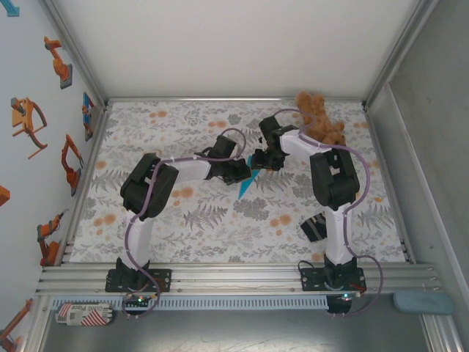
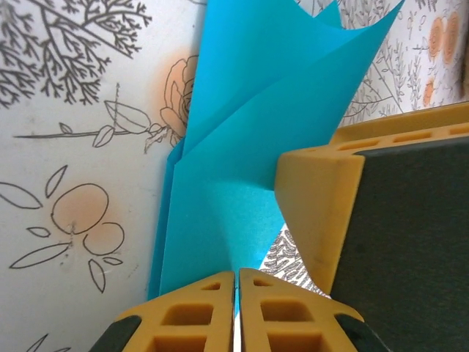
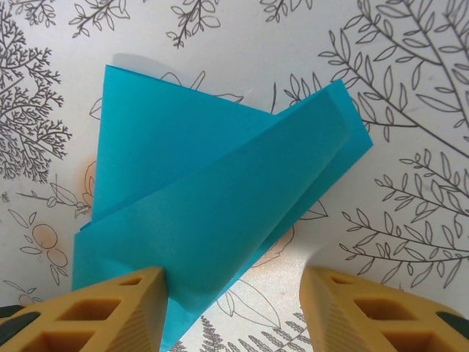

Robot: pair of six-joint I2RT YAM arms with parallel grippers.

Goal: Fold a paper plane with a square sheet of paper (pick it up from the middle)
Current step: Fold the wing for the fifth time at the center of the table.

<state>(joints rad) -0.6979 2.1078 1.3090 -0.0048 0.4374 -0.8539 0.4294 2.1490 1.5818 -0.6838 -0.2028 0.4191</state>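
The sheet of paper [image 2: 249, 147], bright cyan and creased into overlapping triangular flaps, is at the middle of the flowered table [image 1: 183, 227]. The left gripper [image 2: 236, 308] pinches one edge. The right gripper [image 3: 231, 312] stands spread, one finger seemingly brushing it.

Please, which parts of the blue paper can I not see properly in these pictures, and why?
Top view: the paper is mostly hidden under the left gripper and right gripper; its folds are too small to read.
Left wrist view: its top is cut off by the upper edge; a finger of the right gripper hides its right part.
Right wrist view: its lower corner runs behind one finger and off the bottom edge.
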